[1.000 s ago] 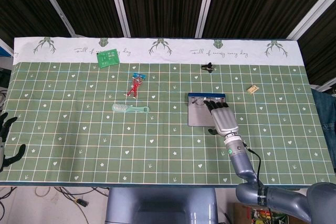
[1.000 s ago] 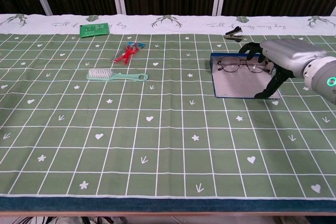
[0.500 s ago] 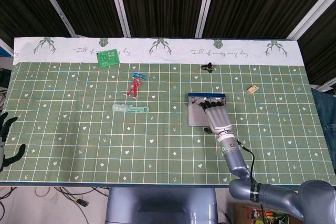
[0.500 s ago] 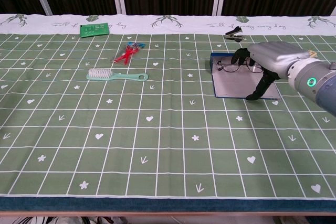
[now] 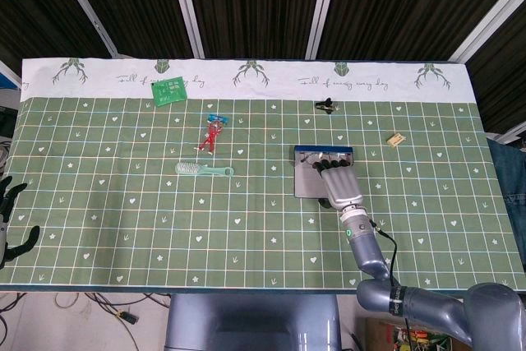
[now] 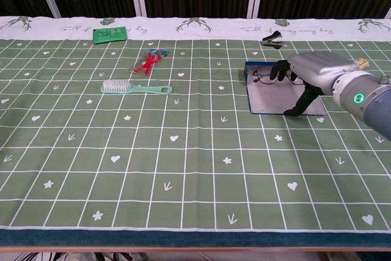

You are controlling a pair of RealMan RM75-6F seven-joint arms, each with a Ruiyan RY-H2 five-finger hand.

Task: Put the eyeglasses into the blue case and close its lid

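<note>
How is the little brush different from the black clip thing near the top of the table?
The brush is mint green with white bristles; the black clip is dark all over. The brush is long and thin with a handle; the clip is short and stubby. The brush lies left of the middle, the clip far back on the right. Both rest on the green tablecloth, untouched by any hand.

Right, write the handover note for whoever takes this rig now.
Left hand: idle at the table's left edge, fingers apart, holding nothing.
Right hand: over the open case, fingers curled at the glasses; a firm grip cannot be confirmed.
Glasses: lying in the case at its far end, near the blue rim.
Done: the glasses look to be inside the case.
Left: settle the glasses if needed, pull the hand clear, close the lid.
</note>
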